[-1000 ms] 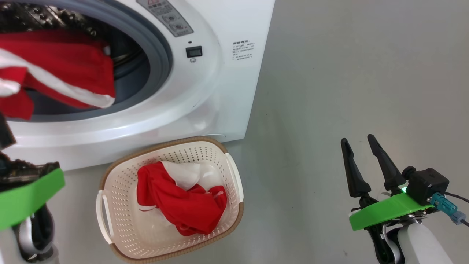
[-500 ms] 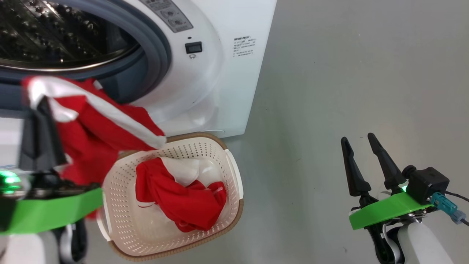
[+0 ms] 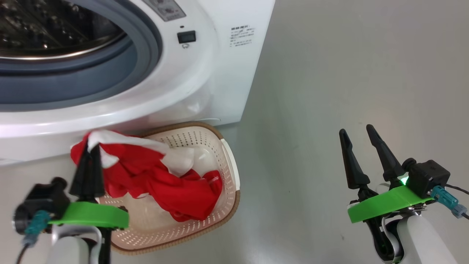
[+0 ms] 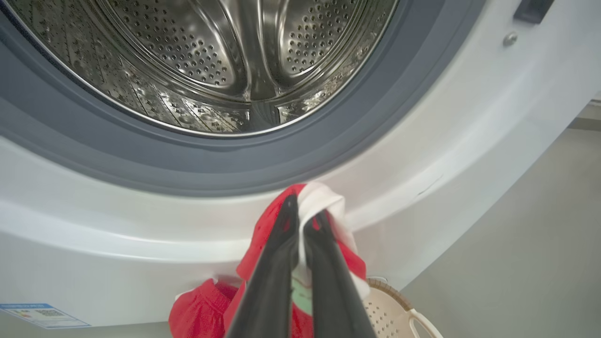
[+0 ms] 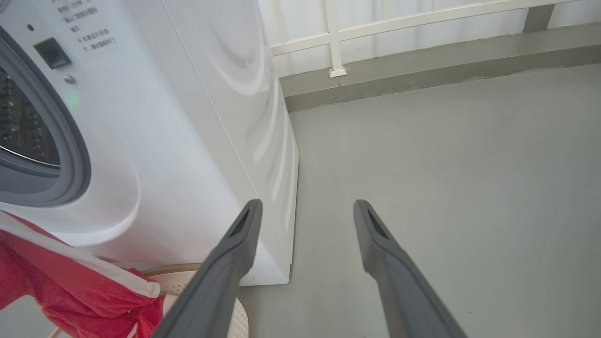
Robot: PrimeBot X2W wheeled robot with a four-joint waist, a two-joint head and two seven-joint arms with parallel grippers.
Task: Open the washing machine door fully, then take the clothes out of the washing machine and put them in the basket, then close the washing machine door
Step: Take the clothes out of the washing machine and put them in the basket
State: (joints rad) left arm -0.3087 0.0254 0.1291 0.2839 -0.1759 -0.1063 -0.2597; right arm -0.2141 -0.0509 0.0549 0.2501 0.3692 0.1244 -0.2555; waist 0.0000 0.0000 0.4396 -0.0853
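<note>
My left gripper point(image 3: 91, 150) is shut on the red and white clothes point(image 3: 121, 161), which hang over the left rim of the cream basket point(image 3: 229, 176) on the floor. More red clothes point(image 3: 187, 194) lie inside that basket. In the left wrist view the gripper point(image 4: 305, 211) pinches the clothes point(image 4: 324, 199) just below the washing machine point(image 4: 422, 155), whose steel drum point(image 4: 211, 56) looks bare. The washing machine point(image 3: 205, 73) stands open at the top left; its door is out of view. My right gripper point(image 3: 353, 134) is open and holds nothing, out over the bare floor on the right.
Grey floor point(image 3: 348, 66) stretches to the right of the washer. In the right wrist view a low wall ledge point(image 5: 422, 70) and a white railing point(image 5: 333, 37) run behind the machine.
My left gripper has drawn the red clothes out of the drum and down to the basket's left rim. The head view has shifted a little. The right gripper has stayed where it was.
</note>
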